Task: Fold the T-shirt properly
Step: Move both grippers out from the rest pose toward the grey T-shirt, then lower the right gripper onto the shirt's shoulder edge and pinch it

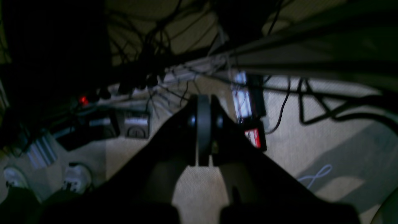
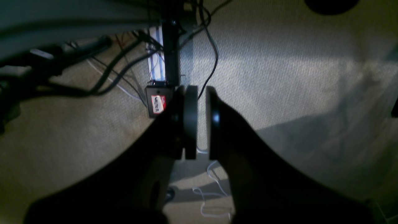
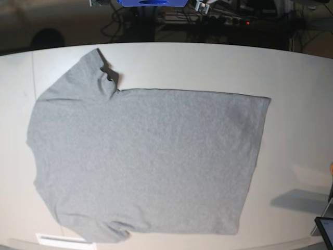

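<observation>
1. While the T-shirt (image 3: 145, 161) is lying spread flat on the white table (image 3: 296, 94), plain grey side up, it is filling most of the base view, with its hem toward the right and its shoulders toward the left.
2. Its far-left sleeve (image 3: 78, 75) is reaching toward the far edge of the table, with a small dark fold showing at the sleeve's edge; the near-left sleeve is bunching slightly at the near edge.
3. Only small parts of the arms are showing at the top edge of the base view, and both wrist cameras are looking down past the table at a carpeted floor (image 2: 279, 77).
4. The left gripper (image 1: 203, 129) is hanging over the floor with its pads pressed together and nothing between them.
5. The right gripper (image 2: 199, 121) is also hanging over the floor, its pads standing slightly apart with a narrow gap and nothing held.
6. Tangled black cables (image 1: 149, 40) are running across the floor beneath the left gripper, and 2 white shoes (image 1: 76, 177) are showing at the left of that view.
7. A small black box with a red-and-white label (image 2: 158, 102) is sitting just left of the right gripper's pads.
</observation>
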`<state>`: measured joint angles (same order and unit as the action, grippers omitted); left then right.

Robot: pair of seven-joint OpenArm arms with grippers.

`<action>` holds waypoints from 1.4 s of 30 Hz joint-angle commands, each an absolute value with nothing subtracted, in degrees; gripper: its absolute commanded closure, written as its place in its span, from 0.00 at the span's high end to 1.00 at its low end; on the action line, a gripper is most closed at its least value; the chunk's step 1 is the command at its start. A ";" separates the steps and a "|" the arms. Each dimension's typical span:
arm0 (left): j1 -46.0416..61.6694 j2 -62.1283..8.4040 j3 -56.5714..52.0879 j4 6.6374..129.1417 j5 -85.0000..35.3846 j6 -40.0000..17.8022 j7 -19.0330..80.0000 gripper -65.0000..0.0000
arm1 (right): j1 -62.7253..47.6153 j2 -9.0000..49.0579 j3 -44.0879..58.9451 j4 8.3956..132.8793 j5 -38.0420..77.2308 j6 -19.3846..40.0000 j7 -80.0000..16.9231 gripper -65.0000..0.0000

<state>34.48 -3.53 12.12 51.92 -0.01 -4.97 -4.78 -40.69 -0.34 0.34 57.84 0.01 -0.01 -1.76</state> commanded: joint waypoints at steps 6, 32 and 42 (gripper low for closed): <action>37.49 -5.05 11.82 52.18 0.04 -5.23 -10.15 0.00 | -46.02 -0.40 0.48 67.38 0.22 -0.13 -0.84 0.09; 53.49 -7.34 2.77 86.37 -0.04 -5.05 -22.20 0.00 | -59.65 -0.57 8.66 102.99 0.13 -0.13 -3.91 0.09; 56.31 -7.34 2.68 99.56 -0.04 -5.05 -21.93 0.00 | -59.12 -0.57 8.92 111.08 0.22 0.13 -3.91 0.09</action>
<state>55.44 -7.14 2.76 98.76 0.05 -5.17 -20.32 -58.26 -0.64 8.97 110.15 0.01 0.16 -5.32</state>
